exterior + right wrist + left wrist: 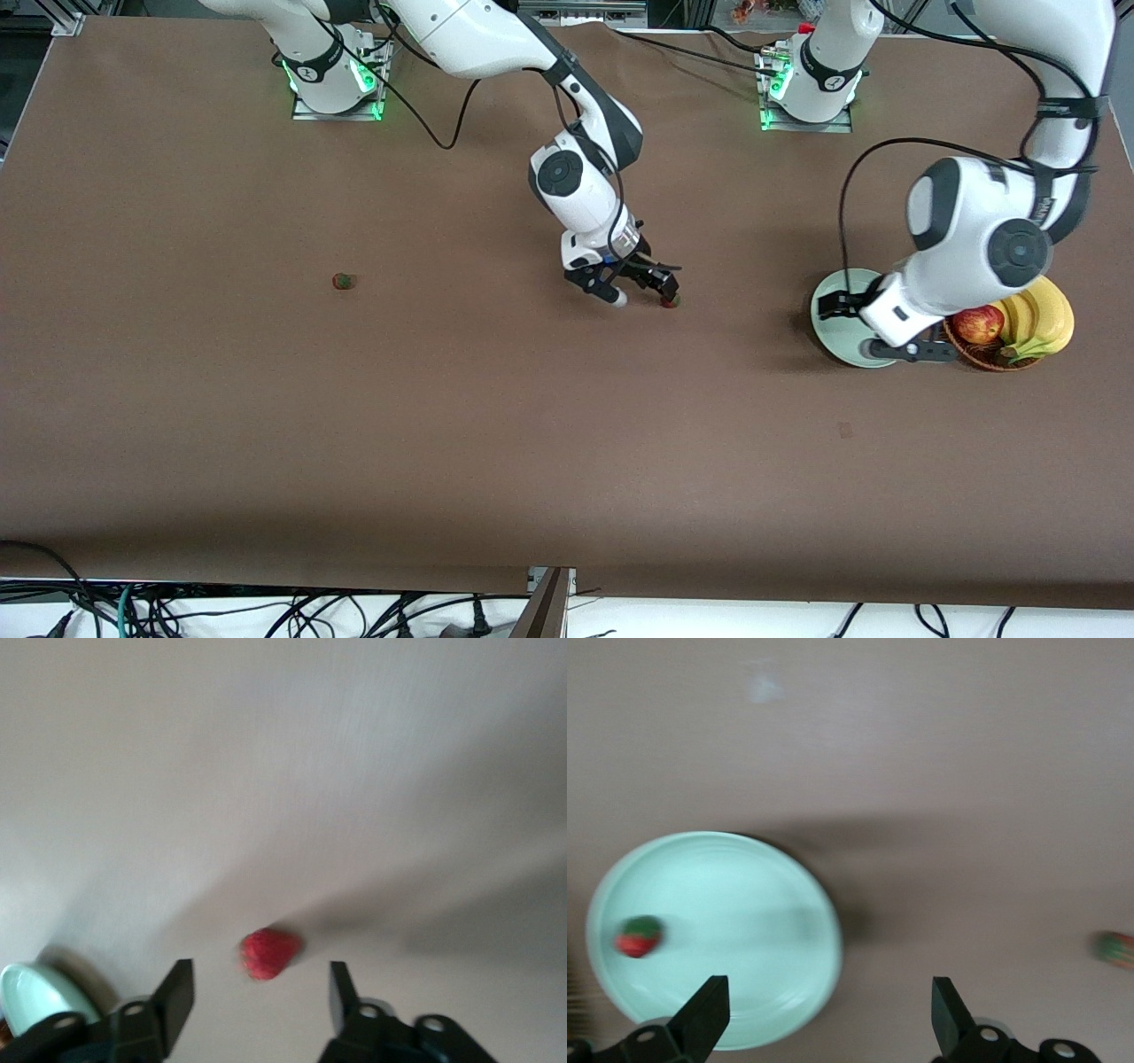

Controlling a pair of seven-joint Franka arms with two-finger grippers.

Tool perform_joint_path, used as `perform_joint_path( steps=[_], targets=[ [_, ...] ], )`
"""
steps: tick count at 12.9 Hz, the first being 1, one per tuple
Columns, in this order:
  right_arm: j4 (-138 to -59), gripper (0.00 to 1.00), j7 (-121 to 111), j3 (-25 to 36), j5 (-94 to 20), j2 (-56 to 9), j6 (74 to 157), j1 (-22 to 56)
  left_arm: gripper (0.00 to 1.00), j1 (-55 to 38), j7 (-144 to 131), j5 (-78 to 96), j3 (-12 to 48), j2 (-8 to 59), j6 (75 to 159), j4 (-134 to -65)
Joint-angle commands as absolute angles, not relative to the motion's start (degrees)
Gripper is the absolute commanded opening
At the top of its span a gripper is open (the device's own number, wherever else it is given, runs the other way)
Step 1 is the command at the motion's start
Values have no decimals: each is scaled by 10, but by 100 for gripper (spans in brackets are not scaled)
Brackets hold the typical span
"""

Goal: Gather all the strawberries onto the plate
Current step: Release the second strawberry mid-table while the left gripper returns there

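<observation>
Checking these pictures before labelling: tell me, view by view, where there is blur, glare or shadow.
Front view: sharp and evenly lit; a soft shadow lies on the table under the right gripper.
Left wrist view: smeared throughout; the plate shines pale, the strawberry on it is fuzzy.
Right wrist view: hazy, long shadows; the strawberry on the table is soft-edged.

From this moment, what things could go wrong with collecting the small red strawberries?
1. The right gripper is still opening above a small red strawberry on the brown table; closing off-centre may push it away.
2. The left gripper is open over the pale mint-green round plate, where one strawberry lies near the rim; a bump might roll it out.
</observation>
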State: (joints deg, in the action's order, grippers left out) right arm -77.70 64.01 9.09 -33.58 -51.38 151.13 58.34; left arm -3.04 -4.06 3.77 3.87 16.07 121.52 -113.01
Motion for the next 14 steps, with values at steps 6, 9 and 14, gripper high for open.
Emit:
perform_joint_path(
  steps=[6, 9, 14],
  targets=[
    [-814, 96, 368, 284, -287, -394, 1071, 564, 100, -40, -189, 44, 120, 193, 1291, -1147],
    [-929, 96, 260, 330, -205, -326, 1050, 564, 100, -48, -259, 14, 145, 237, 1348, -1147],
    [-1149, 96, 129, 412, -158, -225, 1152, 565, 100, -53, -355, -27, 165, 294, 1397, -1147]
  ],
)
